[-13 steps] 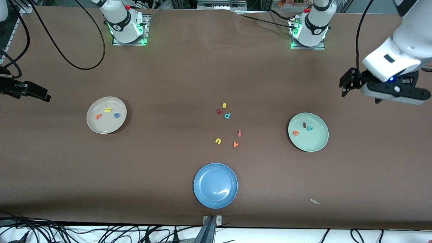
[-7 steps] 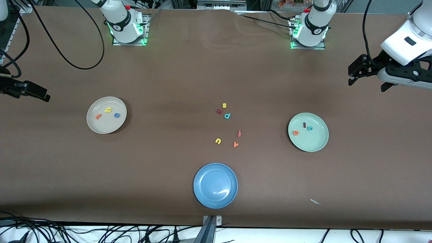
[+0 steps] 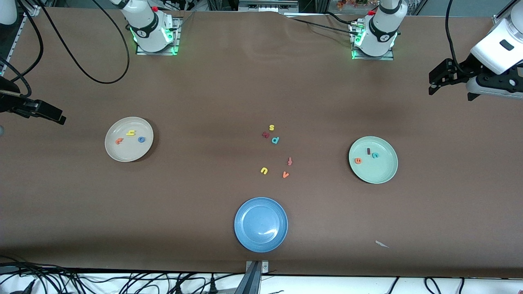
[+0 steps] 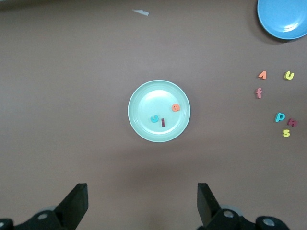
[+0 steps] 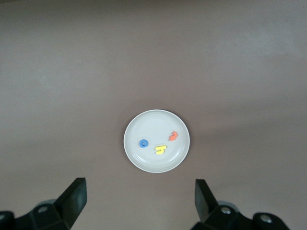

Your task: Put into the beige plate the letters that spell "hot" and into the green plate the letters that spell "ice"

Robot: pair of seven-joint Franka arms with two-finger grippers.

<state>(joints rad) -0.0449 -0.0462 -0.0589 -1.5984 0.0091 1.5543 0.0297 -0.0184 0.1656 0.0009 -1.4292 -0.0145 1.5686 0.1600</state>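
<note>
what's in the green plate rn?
Three letters lie in the green plate: a dark-red i, a teal c and an orange e. Nothing covers them.

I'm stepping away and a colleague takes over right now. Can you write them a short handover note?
Left gripper: open, empty, raised at the left arm's end of the table.
Right gripper: open, empty, raised at the right arm's end.
Beige plate: holds h, o, t.
Green plate: holds i, c, e.
Done: both words are sorted.
Left: nothing; spare letters lie mid-table, blue plate holds no letters.
</note>
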